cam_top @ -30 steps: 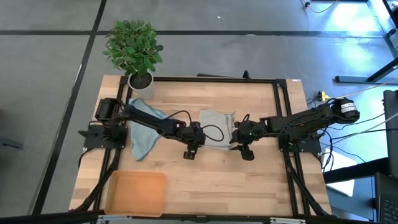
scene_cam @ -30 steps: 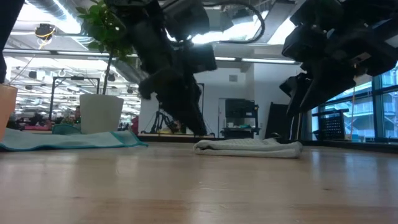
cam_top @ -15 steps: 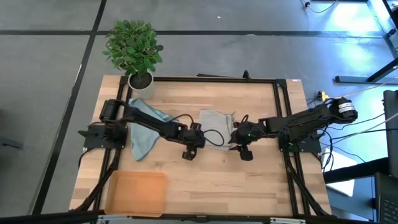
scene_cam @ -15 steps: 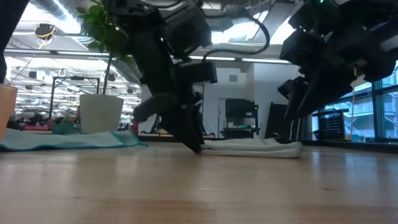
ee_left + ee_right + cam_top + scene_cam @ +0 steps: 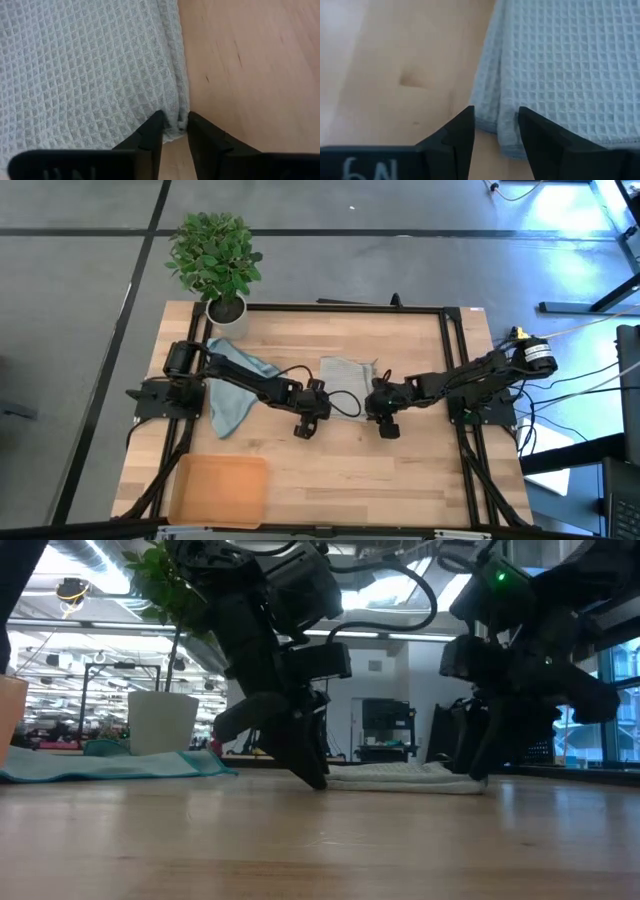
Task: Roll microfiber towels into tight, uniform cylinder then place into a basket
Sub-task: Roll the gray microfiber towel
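The pale grey-green waffle towel (image 5: 346, 380) lies folded flat at the table's middle. My left gripper (image 5: 175, 131) is at its near left corner, shut on the edge; it also shows in the high view (image 5: 312, 412). My right gripper (image 5: 495, 130) is open, low at the near right corner (image 5: 490, 120), one finger on either side of the layered edge; it also shows in the high view (image 5: 383, 415). The blue-teal towel (image 5: 230, 385) lies spread at the left, under my left arm. The orange-tan basket (image 5: 220, 490) rests at the near left. My left gripper pinches the grey towel's near left corner (image 5: 176, 117) at its hemmed edge, between the two fingertips (image 5: 152, 134). The fingers slant down from the left side. The towel lies flat on the table.
A potted plant in a white pot (image 5: 222, 300) stands at the far left corner. Bare wood lies along the near edge, right of the basket. Black frame rails (image 5: 340, 307) run round the table.
My left gripper has come down to the towel's near left corner. My right gripper has gone down and toward the table's left, to the towel's near right corner. The towel has stayed flat.
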### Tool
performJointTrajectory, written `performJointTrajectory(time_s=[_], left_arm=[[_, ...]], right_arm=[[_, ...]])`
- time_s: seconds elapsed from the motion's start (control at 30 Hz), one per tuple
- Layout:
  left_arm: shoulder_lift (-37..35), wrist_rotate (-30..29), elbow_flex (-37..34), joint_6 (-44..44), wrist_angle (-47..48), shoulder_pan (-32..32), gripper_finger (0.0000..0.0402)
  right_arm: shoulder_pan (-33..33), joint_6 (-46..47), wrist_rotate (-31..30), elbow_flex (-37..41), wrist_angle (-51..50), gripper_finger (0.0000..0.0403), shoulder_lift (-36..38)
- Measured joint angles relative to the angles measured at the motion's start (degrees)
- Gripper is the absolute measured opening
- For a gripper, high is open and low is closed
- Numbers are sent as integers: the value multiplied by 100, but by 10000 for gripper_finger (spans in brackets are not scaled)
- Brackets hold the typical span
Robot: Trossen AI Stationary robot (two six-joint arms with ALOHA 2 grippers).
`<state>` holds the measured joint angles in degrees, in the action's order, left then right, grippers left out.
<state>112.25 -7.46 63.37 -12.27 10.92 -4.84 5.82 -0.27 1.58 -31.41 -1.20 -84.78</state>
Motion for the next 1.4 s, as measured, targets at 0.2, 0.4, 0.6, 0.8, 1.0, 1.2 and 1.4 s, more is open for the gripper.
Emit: performJointTrajectory(time_s=[0.2, 0.4, 0.6, 0.8, 1.0, 1.2, 1.4], left_arm=[[10, 112, -4, -2, -13, 42, 51], [15, 214, -6, 13, -4, 93, 22], [19, 342, -9, 20, -14, 209, 3], [20, 491, -9, 24, -17, 297, 1], [20, 465, -11, 33, -13, 323, 0], [20, 452, -15, 141, -20, 323, 0], [20, 487, -15, 133, -22, 323, 0]], right_arm=[[0, 4, 0, 1, 87, 154, -189], [0, 2, 430, -1, 265, 154, -258], [2, 5, 461, -1, 436, 154, -262], [6, 151, 788, -1, 438, 154, -262], [101, 162, 876, -1, 436, 154, -262], [122, 373, 925, -43, 494, 154, -262], [122, 319, 859, -186, 478, 123, -262]])
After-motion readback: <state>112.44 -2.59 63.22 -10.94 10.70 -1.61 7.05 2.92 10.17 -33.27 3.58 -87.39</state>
